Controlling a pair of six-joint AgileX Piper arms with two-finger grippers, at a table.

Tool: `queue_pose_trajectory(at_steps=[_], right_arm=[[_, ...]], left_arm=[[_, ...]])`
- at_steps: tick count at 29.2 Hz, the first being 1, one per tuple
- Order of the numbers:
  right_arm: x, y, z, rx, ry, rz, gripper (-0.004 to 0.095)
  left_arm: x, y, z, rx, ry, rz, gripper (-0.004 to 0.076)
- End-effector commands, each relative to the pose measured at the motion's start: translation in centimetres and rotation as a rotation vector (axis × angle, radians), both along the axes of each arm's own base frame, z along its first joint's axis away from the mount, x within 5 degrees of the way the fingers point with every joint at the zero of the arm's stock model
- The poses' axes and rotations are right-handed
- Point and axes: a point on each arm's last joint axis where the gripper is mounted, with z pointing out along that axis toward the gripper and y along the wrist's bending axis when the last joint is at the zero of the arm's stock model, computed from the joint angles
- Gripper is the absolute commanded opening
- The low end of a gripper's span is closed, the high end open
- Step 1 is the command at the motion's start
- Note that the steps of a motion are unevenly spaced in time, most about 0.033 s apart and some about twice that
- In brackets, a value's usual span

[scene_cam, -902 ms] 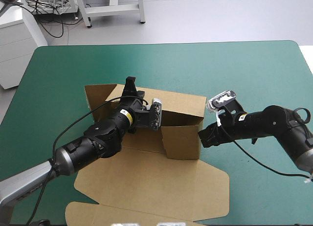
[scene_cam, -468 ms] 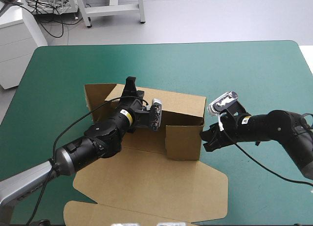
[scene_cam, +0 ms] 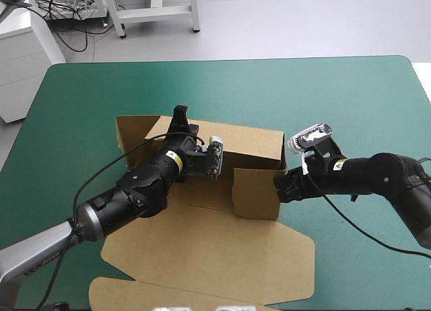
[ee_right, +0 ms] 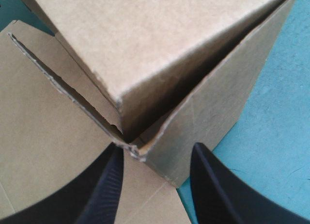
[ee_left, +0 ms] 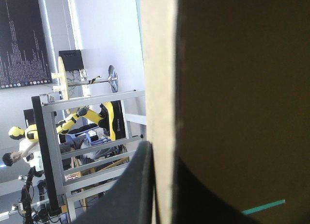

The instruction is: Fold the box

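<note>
right gripper [scene_cam: 281,188], partly open, faced the near-right corner of the half-raised brown cardboard box [scene_cam: 252,144] at mid teal-green bench [scene_cam: 350,102]; left gripper [scene_cam: 179,117] pinched its far wall's left end.

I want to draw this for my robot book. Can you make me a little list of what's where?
Table: teal-green cover
Box: brown board, partly folded; back wall and a panel at its right end stand up, the big flap lies flat toward the robot
Left gripper: shut on the top edge of the back wall
Right gripper: open, one black finger on each side of the box's right corner
Corner: the two panels meet with a small gap
</note>
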Motion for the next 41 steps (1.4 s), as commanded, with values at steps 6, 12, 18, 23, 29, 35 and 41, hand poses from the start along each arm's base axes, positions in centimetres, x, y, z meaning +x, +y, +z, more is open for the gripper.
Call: queue_pose_trajectory(at_steps=[6, 12, 18, 23, 29, 35, 41], right_arm=[[0.2, 0.8, 1.1, 0.077, -0.121, -0.078, 0.0374], [-0.2, 2.7, 1.3, 0.017, -0.248, -0.01, 0.0374], [0.1, 2.4, 0.8, 0.008, -0.203, -0.107, 0.0382], [1.3, 2.9, -0.3, -0.014, -0.186, -0.119, 0.0382], [2.8, 3.7, -1.7, -0.018, -0.165, -0.135, 0.0382], [3.4, 3.8, -0.9, 0.038, -0.258, -0.171, 0.0382], [3.3, 4.1, -0.7, 0.056, -0.263, -0.161, 0.0382]], left_arm=[[-0.1, 0.5, 1.2, -0.051, -0.019, 0.037, -0.001], [0.0, 0.5, 1.5, -0.084, -0.017, 0.052, -0.001], [0.2, 0.3, 2.7, -0.134, -0.03, 0.064, -0.001], [0.2, 0.4, 2.7, -0.141, -0.02, 0.077, -0.001], [0.0, 0.3, 2.3, -0.137, 0.024, 0.071, -0.001], [-0.3, 0.4, 1.2, -0.071, 0.044, 0.043, -0.001], [-0.2, 0.6, 0.8, -0.04, 0.044, 0.05, -0.001]])
